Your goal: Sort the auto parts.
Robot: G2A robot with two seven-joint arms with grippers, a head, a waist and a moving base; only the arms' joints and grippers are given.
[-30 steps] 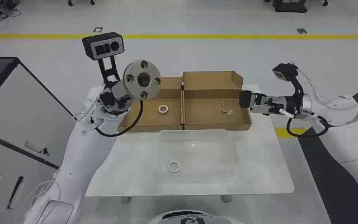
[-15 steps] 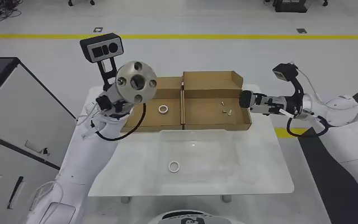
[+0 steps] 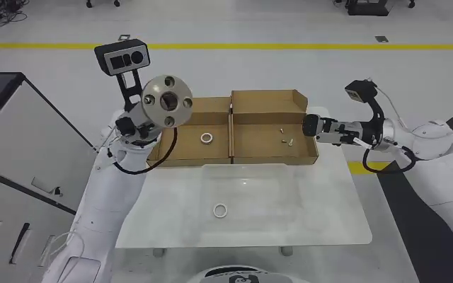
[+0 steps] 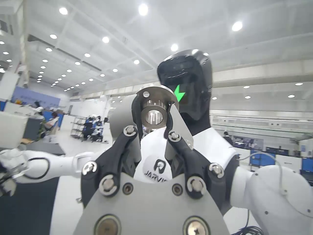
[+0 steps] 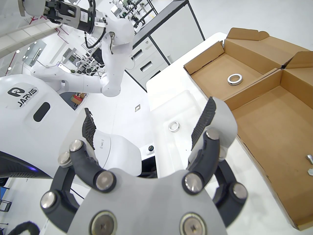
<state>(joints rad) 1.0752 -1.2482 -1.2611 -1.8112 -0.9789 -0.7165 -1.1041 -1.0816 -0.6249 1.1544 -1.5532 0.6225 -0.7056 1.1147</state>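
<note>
The left gripper (image 4: 152,121) was pinching a flanged hub (image 3: 168,101) by its short toothed neck, one finger on either side. It held the part high in the air over the left end of the table (image 3: 283,205), with the round, drilled flange turned toward the top camera. The part looked like solid machined metal: stiff, probably heavy for its bulk, and smooth enough to slip. The ridged neck therefore seemed a surer place to grip than the thin flange rim. The right gripper (image 5: 148,118) hung with its ribbed pads spread wide and nothing between them, just beside the outer wall of the right cardboard box (image 3: 258,141), where small bolts (image 3: 286,136) lay. A plain metal ring (image 3: 207,137) sat in the left cardboard box (image 3: 191,145). A second ring (image 3: 220,209) lay flat on the table, well apart from both boxes.
</note>
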